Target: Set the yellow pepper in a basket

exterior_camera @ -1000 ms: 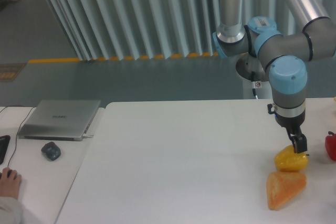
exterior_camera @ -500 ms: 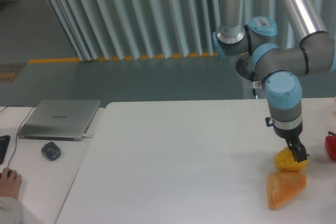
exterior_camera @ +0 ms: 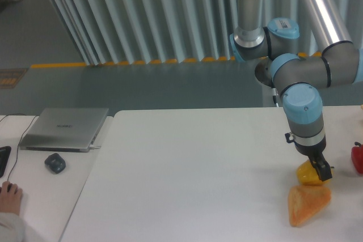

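Observation:
The yellow pepper (exterior_camera: 308, 175) sits on the white table (exterior_camera: 198, 168) at the right, just above an orange wedge-shaped item (exterior_camera: 308, 204). My gripper (exterior_camera: 321, 171) is down on the pepper's right side, its dark fingers against it and partly covering it. The pepper still looks to rest on the table. I cannot tell whether the fingers are closed on it. No basket is in view.
A red pepper (exterior_camera: 357, 158) is at the right edge. A closed laptop (exterior_camera: 63, 128), a mouse (exterior_camera: 55, 162) and a person's hand (exterior_camera: 10, 194) are on the side desk at the left.
The gripper has moved a little lower onto the yellow pepper. The pepper has stayed about where it was.

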Available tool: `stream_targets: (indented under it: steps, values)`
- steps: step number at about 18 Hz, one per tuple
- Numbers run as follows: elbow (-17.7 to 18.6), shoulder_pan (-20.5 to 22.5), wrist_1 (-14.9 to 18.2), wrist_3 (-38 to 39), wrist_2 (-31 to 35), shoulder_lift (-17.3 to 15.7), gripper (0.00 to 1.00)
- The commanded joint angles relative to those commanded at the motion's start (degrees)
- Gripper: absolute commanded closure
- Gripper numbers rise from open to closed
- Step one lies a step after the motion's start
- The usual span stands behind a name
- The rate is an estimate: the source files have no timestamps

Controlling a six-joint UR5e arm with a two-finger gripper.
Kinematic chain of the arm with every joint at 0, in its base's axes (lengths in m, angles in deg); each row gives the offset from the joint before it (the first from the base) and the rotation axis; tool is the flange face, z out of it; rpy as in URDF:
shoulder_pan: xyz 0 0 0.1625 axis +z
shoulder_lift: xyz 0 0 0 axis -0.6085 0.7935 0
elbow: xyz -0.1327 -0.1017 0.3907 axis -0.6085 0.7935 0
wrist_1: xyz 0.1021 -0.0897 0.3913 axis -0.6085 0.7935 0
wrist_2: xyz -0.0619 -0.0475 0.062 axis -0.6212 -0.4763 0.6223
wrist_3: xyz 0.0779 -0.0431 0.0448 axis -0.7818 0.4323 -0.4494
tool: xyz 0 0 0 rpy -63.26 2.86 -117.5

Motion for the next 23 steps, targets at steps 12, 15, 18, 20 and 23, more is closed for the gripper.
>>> stream_targets:
  steps: [12, 15, 18, 20, 23]
  values:
    - [0.09, -0.70, -0.26, 0.09, 3.16, 1.94, 0.46]
    - [-0.52, -0.62, -0.18, 0.17, 3.08, 1.24, 0.67]
    - [-1.84, 1.66, -0.09, 0.00, -1.91, -3.50, 0.67]
    - [-1.76, 7.53, 0.17, -0.09, -11.82, -9.20, 0.67]
    - [-1.67, 18.85, 1.57, -2.79, -21.60, -13.78, 0.67]
